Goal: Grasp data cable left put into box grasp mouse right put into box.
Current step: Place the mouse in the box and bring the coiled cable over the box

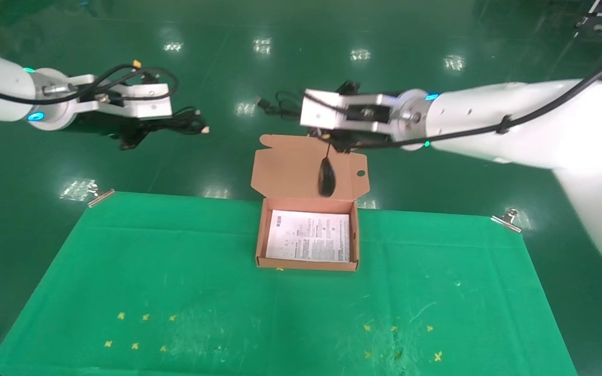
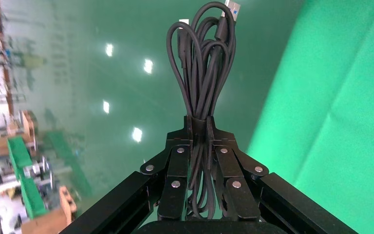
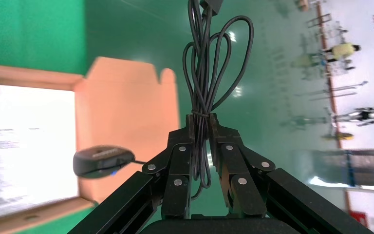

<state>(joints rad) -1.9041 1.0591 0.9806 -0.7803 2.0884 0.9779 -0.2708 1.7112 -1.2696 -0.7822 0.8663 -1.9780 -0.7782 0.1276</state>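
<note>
My left gripper (image 1: pixel 161 125) is shut on the data cable (image 1: pixel 188 123), a black looped bundle, and holds it in the air beyond the table's far left. In the left wrist view the bundle (image 2: pixel 202 63) sticks out past the closed fingertips (image 2: pixel 191 127). My right gripper (image 1: pixel 309 124) is shut on the bundled cord (image 3: pixel 205 73) of the mouse. The mouse (image 1: pixel 326 177) hangs below it on its cord, in front of the open lid flap (image 1: pixel 290 167). It also shows in the right wrist view (image 3: pixel 102 161). The box (image 1: pixel 260 235) stands open at the table's far middle, a white leaflet (image 1: pixel 309 236) inside.
A green cloth (image 1: pixel 175 271) covers the table, held by metal clips at the far corners (image 1: pixel 101 197) (image 1: pixel 510 219). Small yellow marks (image 1: pixel 139 330) lie near the front left and front right. Shiny green floor (image 1: pixel 437 172) lies beyond the far edge.
</note>
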